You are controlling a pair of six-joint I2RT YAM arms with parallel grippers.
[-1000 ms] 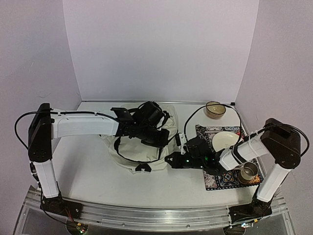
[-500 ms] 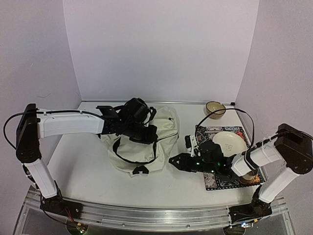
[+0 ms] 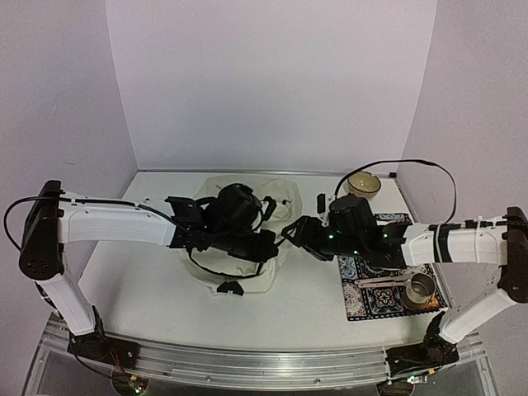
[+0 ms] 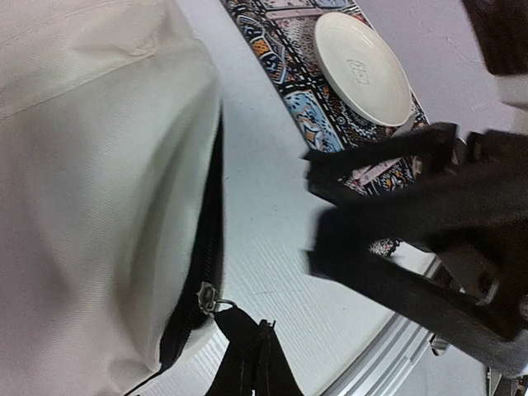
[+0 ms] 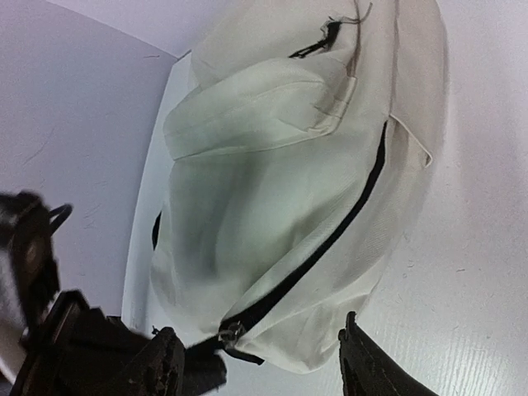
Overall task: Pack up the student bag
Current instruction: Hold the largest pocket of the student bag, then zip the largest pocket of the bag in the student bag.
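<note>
One soft cream fabric student bag (image 5: pixel 272 190) | left fingers (image 4: pixel 396 280) closed | right fingers (image 5: pixel 161 367) apart

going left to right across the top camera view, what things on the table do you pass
student bag → bowl → metal cup

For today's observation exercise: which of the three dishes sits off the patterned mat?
The tan bowl near the back wall, on bare table; the white plate and the metal cup both rest on the mat.
</note>
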